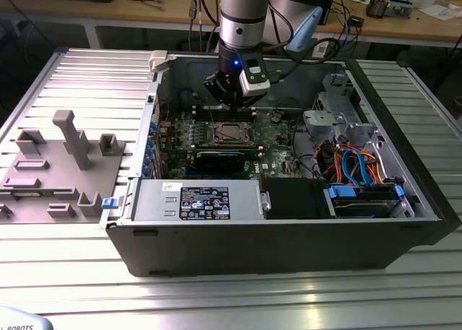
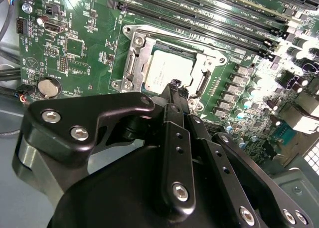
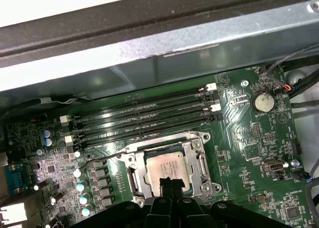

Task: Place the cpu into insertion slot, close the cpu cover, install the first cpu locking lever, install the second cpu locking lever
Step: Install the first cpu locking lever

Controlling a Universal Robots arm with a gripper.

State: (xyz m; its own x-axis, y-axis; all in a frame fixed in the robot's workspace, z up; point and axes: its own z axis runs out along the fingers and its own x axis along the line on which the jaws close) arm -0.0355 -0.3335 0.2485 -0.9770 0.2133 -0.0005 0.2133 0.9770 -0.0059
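The cpu (image 2: 167, 71) is seen seated flat on the green motherboard (image 2: 75, 43), framed by the cpu cover (image 2: 135, 56), which appears lowered. The chip is judged light, stiff and fragile, best taken by its edges. The pincer (image 2: 174, 84) is closed on nothing, poised at the cover's edge. The case (image 1: 289, 236) is carried on a ribbed metal surface (image 1: 86, 63); room inside is judged tight

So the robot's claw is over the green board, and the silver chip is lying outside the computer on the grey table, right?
No. The gripper is over the green motherboard, but the cpu lies in its socket on that board, inside the computer case. The first wrist view shows it.
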